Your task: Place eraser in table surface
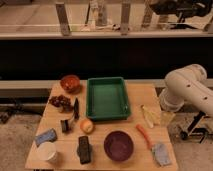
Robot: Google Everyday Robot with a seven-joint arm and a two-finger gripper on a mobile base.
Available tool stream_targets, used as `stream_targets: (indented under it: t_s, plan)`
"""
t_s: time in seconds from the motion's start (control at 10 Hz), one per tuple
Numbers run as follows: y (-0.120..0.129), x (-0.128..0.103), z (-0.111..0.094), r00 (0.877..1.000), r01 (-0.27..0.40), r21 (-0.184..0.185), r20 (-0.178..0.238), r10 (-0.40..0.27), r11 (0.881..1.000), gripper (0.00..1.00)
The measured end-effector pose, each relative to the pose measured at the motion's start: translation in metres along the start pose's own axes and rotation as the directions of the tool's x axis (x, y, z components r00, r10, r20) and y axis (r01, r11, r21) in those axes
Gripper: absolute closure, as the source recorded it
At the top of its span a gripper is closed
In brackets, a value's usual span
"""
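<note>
Tan wood worktop (pixel 141 95), rectangular, crowded with small items. We log the eraser (pixel 84 149) near the front edge: a dark blackish block lying flat on the wood, its long side running front to back. It sits between a white cup (pixel 47 152) on its left and a purple bowl (pixel 118 145) on its right, touching neither. An orange fruit (pixel 86 125) lies just behind it.

Further back, a green tray (pixel 107 97) takes the middle of the worktop. Left of the tray we note a brown bowl (pixel 70 82), a dark reddish clump (pixel 60 102), a thin dark upright piece (pixel 76 107) and a small dark chunk (pixel 65 125). A blue-grey sponge (pixel 46 136) lies at the left edge, behind the cup.

On the right side: a pale crumpled wrapper (pixel 152 115) and an orange-handled tool (pixel 144 135) whose grey-blue end reaches the front right corner.

The white arm (pixel 185 90) bulks in beside the worktop's right edge. The gripper (pixel 167 7) shows as a pale shape high at the arm's end, well apart from the eraser and everything else on the wood. How its jaws stand we cannot tell.
</note>
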Motion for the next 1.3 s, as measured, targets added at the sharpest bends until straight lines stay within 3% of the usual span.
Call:
stream_targets:
  t_s: [0.6,1.0,1.3]
  plan:
    - [0.003,-0.002,0.001,1.0,0.013,0.0,-0.009,-0.013,1.0,0.2]
    - [0.012,-0.039,0.001,0.994,0.098,0.006,-0.049,-0.098,0.995,0.2]
    - [0.02,-0.068,-0.001,0.979,0.19,0.002,-0.073,-0.189,0.982,0.2]
